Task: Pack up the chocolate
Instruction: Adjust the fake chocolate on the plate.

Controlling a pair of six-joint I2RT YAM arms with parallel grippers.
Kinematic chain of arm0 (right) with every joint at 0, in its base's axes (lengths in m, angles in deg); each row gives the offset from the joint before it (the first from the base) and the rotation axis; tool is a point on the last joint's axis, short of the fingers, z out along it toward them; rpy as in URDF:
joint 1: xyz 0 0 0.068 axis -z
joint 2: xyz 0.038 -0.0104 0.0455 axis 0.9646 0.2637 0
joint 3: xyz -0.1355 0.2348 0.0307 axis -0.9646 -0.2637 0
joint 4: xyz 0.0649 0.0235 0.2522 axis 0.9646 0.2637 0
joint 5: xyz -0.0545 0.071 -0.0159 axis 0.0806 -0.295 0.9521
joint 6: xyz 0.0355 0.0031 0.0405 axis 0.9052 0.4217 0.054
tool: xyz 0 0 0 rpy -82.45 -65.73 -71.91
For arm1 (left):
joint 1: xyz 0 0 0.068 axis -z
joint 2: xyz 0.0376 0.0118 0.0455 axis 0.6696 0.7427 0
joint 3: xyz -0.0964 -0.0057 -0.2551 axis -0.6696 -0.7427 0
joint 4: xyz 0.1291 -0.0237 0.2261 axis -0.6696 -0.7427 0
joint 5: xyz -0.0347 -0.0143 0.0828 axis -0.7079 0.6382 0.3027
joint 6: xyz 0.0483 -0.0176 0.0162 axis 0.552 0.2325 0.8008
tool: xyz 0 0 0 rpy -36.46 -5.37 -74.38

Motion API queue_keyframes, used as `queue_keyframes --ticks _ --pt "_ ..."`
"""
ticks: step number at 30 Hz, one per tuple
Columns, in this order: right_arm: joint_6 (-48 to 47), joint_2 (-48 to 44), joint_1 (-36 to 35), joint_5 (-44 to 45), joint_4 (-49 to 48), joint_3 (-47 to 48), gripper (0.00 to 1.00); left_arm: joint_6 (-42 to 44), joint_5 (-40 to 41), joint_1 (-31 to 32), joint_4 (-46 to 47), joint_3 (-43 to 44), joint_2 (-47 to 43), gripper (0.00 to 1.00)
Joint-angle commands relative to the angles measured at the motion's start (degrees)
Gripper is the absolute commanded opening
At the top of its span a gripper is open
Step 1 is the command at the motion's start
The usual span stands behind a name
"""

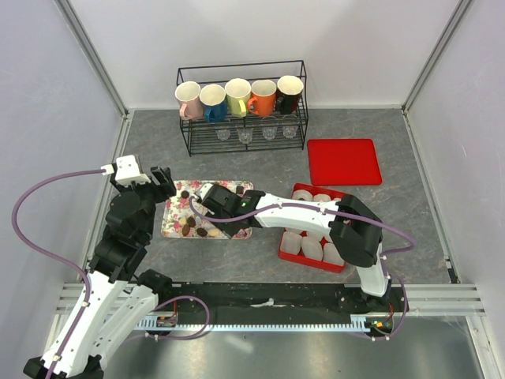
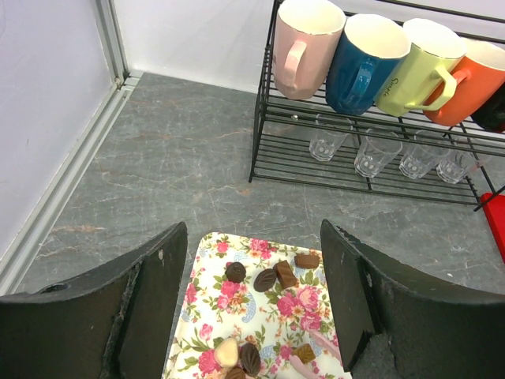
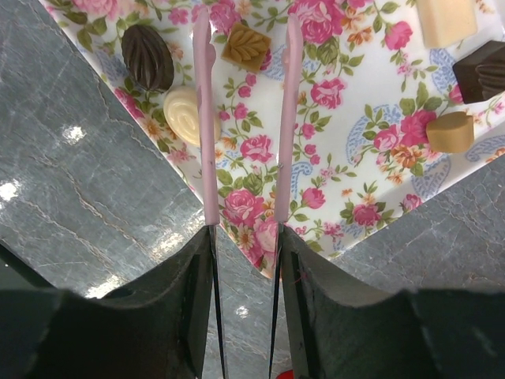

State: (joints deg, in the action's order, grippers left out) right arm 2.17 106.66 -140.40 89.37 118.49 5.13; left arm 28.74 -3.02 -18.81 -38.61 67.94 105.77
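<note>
Chocolate (image 3: 147, 55) is found loose on the tray (image 3: 339, 158), none gripped; tongs (image 3: 203, 118), pinched by the right gripper (image 3: 246, 237), should be lowered astride the tan square (image 3: 245, 46), the left gripper (image 2: 252, 229) being held spread-fingered over the tray.

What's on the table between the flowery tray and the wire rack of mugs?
Nothing: in the left wrist view, only bare grey tabletop separates the tray from the rack.

Grey marbled counter (image 1: 158, 150): wire rack (image 1: 241, 142) set at back, red lid (image 1: 343, 161) laid just right of it, floral tray (image 1: 172, 217) placed front-left, red box (image 1: 282, 253) parked to tray's right.
</note>
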Motion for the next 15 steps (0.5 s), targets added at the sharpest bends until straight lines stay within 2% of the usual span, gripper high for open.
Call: queue_keyframes --ticks 1,11,15 --pt "-0.27 0.92 -0.49 0.48 0.04 2.44 0.45 -1.43 -0.38 -0.28 1.49 0.04 0.11 0.75" --pt "-0.27 2.15 -0.49 0.92 0.12 2.62 0.44 -1.43 -0.56 -0.2 1.57 0.04 0.11 0.75" --pt "-0.27 2.24 -0.49 1.36 0.12 2.7 0.39 -1.43 -0.47 -0.28 1.57 0.04 0.11 0.75"
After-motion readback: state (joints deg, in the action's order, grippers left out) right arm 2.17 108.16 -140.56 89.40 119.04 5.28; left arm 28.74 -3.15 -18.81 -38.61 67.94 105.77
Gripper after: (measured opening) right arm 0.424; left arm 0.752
